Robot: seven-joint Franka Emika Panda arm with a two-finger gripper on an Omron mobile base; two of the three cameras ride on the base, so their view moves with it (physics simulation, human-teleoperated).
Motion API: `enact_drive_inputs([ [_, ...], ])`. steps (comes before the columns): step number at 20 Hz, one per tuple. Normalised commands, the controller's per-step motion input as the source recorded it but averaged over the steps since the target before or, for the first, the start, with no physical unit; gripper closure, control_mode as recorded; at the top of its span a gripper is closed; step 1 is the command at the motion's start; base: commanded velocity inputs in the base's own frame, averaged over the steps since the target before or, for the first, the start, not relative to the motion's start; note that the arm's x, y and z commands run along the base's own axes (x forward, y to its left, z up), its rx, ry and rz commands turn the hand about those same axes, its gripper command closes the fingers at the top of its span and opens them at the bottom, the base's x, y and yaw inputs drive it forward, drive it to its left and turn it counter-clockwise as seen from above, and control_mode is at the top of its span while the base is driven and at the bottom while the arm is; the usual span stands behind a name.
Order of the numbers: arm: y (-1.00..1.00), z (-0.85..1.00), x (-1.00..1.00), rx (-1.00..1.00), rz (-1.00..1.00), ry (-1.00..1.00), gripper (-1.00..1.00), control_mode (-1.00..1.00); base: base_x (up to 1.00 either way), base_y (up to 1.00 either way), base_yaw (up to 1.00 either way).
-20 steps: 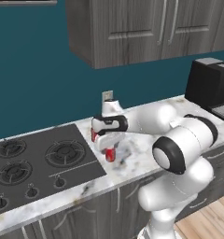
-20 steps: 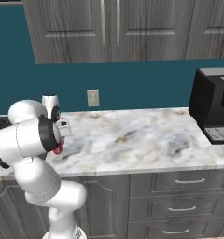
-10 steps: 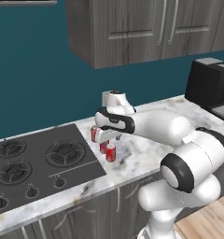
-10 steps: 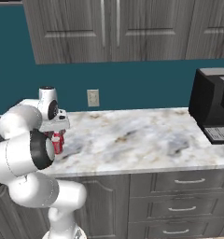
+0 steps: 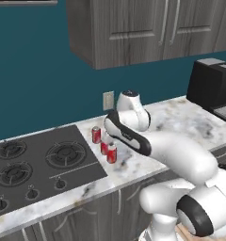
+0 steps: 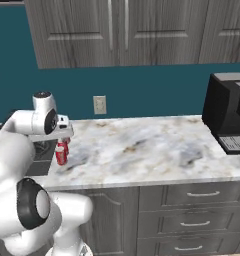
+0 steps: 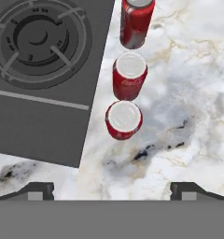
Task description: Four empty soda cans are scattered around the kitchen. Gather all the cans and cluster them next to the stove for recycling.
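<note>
Gripper [image 7: 112, 189] open, empty, hovering above marble counter [image 7: 188, 93]. Three soda cans [image 7: 123, 119] upright in row directly below, beside stove [image 7: 39, 79] edge.

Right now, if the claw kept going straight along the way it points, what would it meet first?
Most likely the bare marble counter, just past the nearest soda can; the open claw points down at it. Depth is uncertain.
</note>
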Motion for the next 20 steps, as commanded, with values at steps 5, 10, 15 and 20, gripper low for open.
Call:
enact_drive_inputs([
  [5,-0.22,0.03,-0.82,0.00,-0.08,-0.26,-1.00,-1.00,0.00,0.00,0.00],
  [10,-0.33,0.15,-0.69,0.06,-0.05,-0.23,-1.00,-1.00,0.00,0.00,0.00],
  [15,-0.36,0.13,-0.47,0.13,-0.02,-0.14,-1.00,-1.00,0.00,0.00,0.00],
  [20,-0.08,0.00,-0.09,0.04,0.00,-0.06,-1.00,-1.00,0.00,0.00,0.00],
])
